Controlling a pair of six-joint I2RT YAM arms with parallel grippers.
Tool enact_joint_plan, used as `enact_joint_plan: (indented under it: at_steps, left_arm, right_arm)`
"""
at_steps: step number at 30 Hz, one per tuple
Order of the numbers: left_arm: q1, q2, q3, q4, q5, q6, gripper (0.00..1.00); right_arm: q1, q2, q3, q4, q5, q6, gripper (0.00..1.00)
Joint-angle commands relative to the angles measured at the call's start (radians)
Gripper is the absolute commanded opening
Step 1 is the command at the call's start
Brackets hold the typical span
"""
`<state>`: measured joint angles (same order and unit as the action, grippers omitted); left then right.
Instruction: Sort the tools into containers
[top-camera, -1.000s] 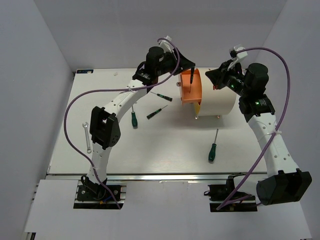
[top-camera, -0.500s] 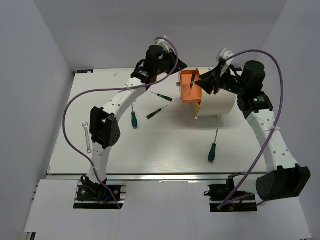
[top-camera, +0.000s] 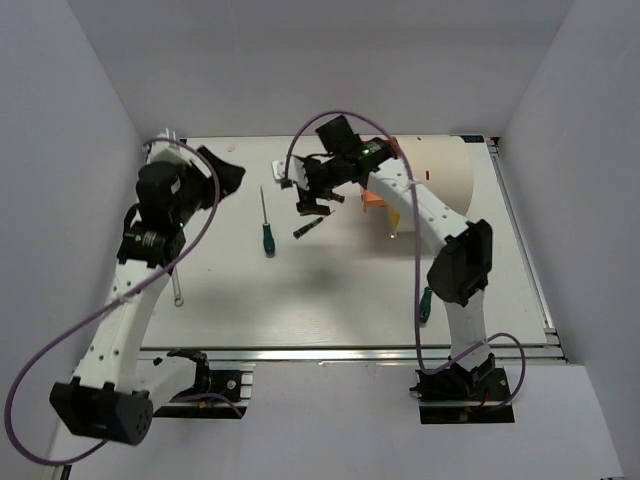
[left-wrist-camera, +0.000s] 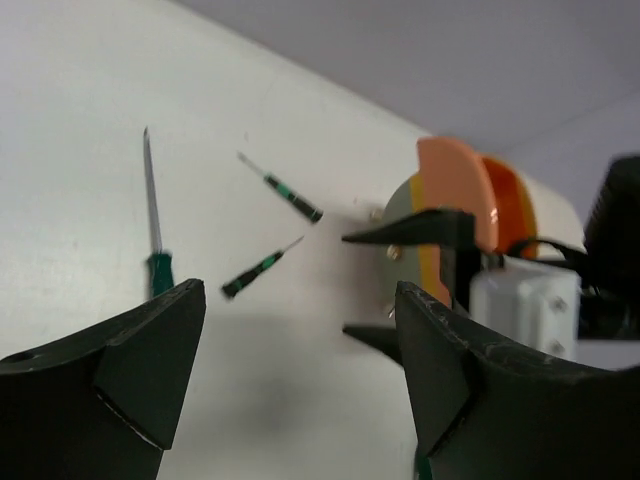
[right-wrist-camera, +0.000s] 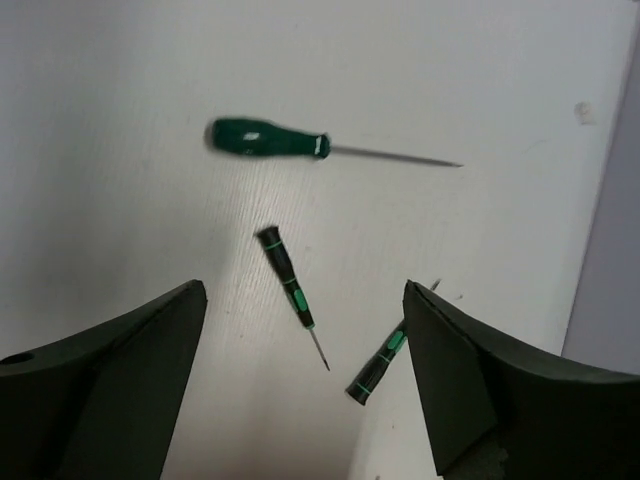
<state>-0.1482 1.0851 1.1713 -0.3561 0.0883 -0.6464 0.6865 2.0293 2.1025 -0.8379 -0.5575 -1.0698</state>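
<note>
Orange drawer (top-camera: 373, 204) at white drum (top-camera: 440, 175) half-hidden by R arm (top-camera: 420, 208), contents unseen; both jaws spread, empty.

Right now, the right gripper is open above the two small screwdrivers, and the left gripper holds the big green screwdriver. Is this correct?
No. The left gripper is open and empty; the big green screwdriver lies on the table, as the left wrist view shows. The right gripper is open above the two small screwdrivers.

Bright even light; slight wrist-view blur.
</note>
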Motion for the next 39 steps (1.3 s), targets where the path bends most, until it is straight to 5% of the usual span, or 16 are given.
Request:
enact_joint_plan:
  at_steps: [1,5,8,26,39]
  left_arm:
    - [-0.013,-0.066,-0.134,-0.095,0.002,0.022,0.86]
    - [-0.013,-0.174,-0.246,-0.116,0.002,0.007,0.87]
    - [-0.013,-0.182,-0.26,-0.148,0.007,0.013,0.88]
    - [-0.013,-0.146,-0.222,-0.271,0.005,0.093,0.89]
    - [-0.013,-0.16,-0.202,-0.316,-0.024,0.122,0.89]
  right_arm:
    - [0.024,0.087,0.112,-0.182,0.146,-0.213,0.8]
    - [0.048,0.209,0.172,-0.228,0.269,-0.289,0.63]
    - [0.048,0.281,0.189,-0.236,0.301,-0.346,0.59]
    - [0.061,0.48,0.217,-0.116,0.327,-0.44,0.58]
    - [0.082,0.497,0.214,-0.437,0.298,-0.706,0.43]
